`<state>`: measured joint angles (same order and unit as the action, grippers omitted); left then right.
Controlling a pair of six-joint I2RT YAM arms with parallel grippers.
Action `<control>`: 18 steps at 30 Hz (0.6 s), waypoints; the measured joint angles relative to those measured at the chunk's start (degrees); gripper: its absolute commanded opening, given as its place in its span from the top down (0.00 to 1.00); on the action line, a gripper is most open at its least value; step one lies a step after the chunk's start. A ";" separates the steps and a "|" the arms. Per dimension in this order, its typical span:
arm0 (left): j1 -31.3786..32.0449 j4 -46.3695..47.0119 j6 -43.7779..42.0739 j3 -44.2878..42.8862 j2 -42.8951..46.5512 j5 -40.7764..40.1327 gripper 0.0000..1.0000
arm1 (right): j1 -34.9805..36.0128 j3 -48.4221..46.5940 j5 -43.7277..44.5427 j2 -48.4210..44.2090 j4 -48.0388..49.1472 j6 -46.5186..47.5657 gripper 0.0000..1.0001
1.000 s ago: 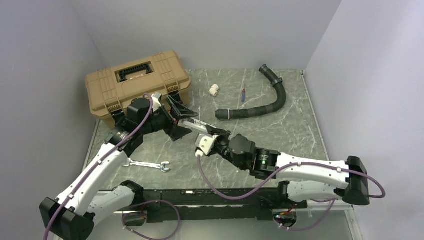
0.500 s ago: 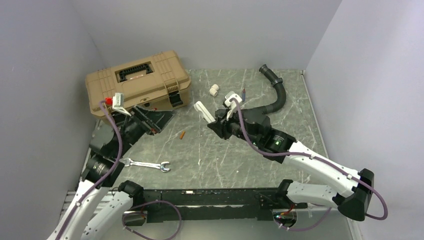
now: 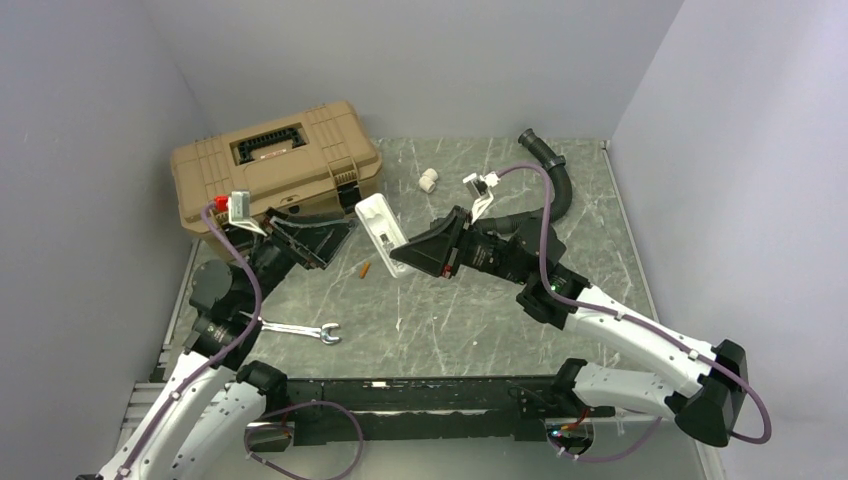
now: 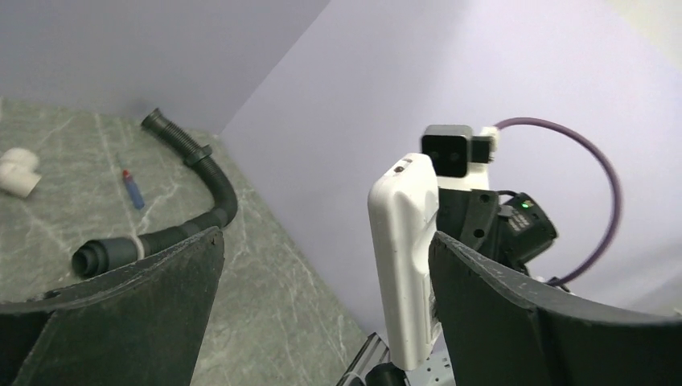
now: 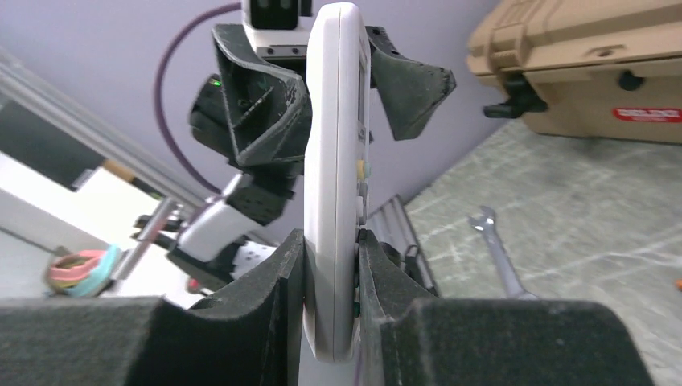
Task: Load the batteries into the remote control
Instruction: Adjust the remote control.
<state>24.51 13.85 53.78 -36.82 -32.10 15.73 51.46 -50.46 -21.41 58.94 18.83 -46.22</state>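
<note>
Right gripper [image 3: 412, 253] was clamped on one end of the remote [image 3: 380, 232], holding it raised off the table [image 3: 600, 250] with its long axis crosswise to the left gripper. Left gripper [image 3: 310, 238] stood with jaws wide apart and empty, facing the remote across a gap. One battery [image 3: 365, 268] lay on the table between the two grippers, below the remote's free end. The left arm, unladen, seemed the one to fetch it.

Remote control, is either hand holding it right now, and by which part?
The right hand grips the remote control by one end, fingers pressed on its front and back faces. The left hand is open, holding nothing.
</note>
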 measured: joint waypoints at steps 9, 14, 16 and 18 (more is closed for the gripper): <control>-0.02 16.31 4.50 1.97 -3.87 8.15 0.02 | -0.57 1.64 -5.70 3.74 12.17 -10.25 1.00; -0.02 21.55 7.13 2.29 -7.13 13.62 0.05 | -0.76 1.66 -6.93 4.24 13.27 -11.37 1.00; -0.02 22.58 7.56 2.29 -8.02 15.50 0.08 | -0.76 1.66 -7.26 4.24 13.35 -11.39 1.00; -0.02 23.30 7.93 2.29 -8.61 17.22 0.11 | -0.76 1.66 -7.45 4.24 13.35 -11.41 1.00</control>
<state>24.49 37.15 61.71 -34.52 -40.71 32.95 50.70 -48.80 -28.86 63.18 32.18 -57.63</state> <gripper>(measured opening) 0.936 0.257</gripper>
